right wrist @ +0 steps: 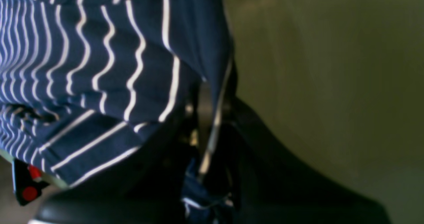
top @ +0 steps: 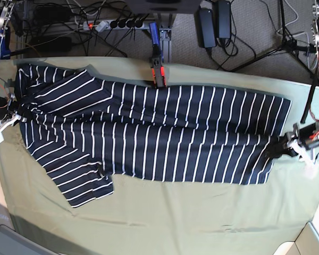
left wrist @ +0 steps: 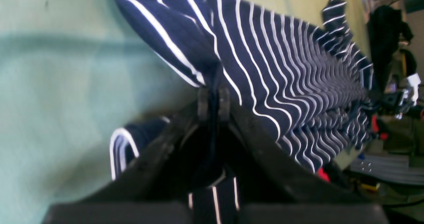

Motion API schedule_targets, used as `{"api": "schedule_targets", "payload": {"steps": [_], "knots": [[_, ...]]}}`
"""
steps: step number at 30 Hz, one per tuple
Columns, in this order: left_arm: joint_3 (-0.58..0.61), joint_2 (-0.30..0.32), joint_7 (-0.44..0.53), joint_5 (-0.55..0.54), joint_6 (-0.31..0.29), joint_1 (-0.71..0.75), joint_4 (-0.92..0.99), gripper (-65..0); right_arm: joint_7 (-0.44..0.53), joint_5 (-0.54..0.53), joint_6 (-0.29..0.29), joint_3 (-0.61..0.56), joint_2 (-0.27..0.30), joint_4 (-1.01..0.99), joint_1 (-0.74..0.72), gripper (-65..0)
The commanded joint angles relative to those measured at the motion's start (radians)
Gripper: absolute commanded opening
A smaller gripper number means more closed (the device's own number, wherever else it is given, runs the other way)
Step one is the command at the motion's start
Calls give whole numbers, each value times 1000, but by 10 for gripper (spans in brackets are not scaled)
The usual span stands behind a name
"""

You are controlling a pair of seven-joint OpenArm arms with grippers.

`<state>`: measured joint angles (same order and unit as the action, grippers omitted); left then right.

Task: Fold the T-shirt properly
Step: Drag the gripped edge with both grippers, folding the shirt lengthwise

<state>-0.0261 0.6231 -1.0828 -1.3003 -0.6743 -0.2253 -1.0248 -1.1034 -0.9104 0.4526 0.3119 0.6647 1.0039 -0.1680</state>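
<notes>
The dark navy T-shirt (top: 159, 133) with thin white stripes lies stretched out sideways across the olive-green cloth (top: 165, 218). One sleeve sticks out toward the front left. My left gripper (top: 280, 147) is shut on the shirt's right edge, at the hem end. In the left wrist view the fingertips (left wrist: 202, 103) pinch the fabric (left wrist: 281, 68) and it runs taut away from them. My right gripper (top: 13, 110) is shut on the shirt's left end near the shoulder. In the right wrist view the gripper (right wrist: 210, 118) clamps a fold of the striped fabric (right wrist: 99, 68).
An orange and black clamp (top: 158, 71) sits at the table's far edge, touching the shirt's back border. A power strip and cables (top: 111, 24) lie on the floor behind. Bare olive cloth runs along the front of the table. Stands and gear flank both sides.
</notes>
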Motion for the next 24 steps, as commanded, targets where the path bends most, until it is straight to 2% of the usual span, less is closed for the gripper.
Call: {"api": "schedule_targets", "payload": {"steps": [1, 8, 11, 12, 14, 16, 18, 19, 20, 24], "knots": [[-8, 29, 20, -19, -24, -9, -36, -650, -1, 9, 87, 10, 33, 14, -3, -650], [-8, 39, 40, 41, -24, 60, -122, -650, 4, 13, 87, 10, 33, 14, 0, -650], [-8, 40, 66, 64, -24, 59, -122, -650, 9, 47, 86, 10, 33, 13, 0, -650], [-8, 39, 74, 64, -24, 60, -122, -616, 18, 58, 86, 10, 33, 13, 0, -650], [-8, 39, 77, 64, -24, 59, -122, -463, 49, 89, 86, 10, 33, 13, 0, -635], [-8, 40, 77, 66, -24, 59, -122, -338, 79, 128, 86, 10, 33, 13, -1, -454], [-8, 40, 77, 73, -24, 59, -122, -317, 108, 143, 85, 10, 33, 13, -1, -298], [-8, 40, 77, 74, -24, 59, -122, -317, 121, 145, 85, 10, 33, 14, -1, -253], [-8, 40, 77, 74, -24, 59, -122, -317, 128, 144, 85, 10, 33, 14, -4, -235], [-12, 53, 131, 74, -24, 58, -122, -317, 138, 144, 85, 10, 34, 14, -12, -235]]}}
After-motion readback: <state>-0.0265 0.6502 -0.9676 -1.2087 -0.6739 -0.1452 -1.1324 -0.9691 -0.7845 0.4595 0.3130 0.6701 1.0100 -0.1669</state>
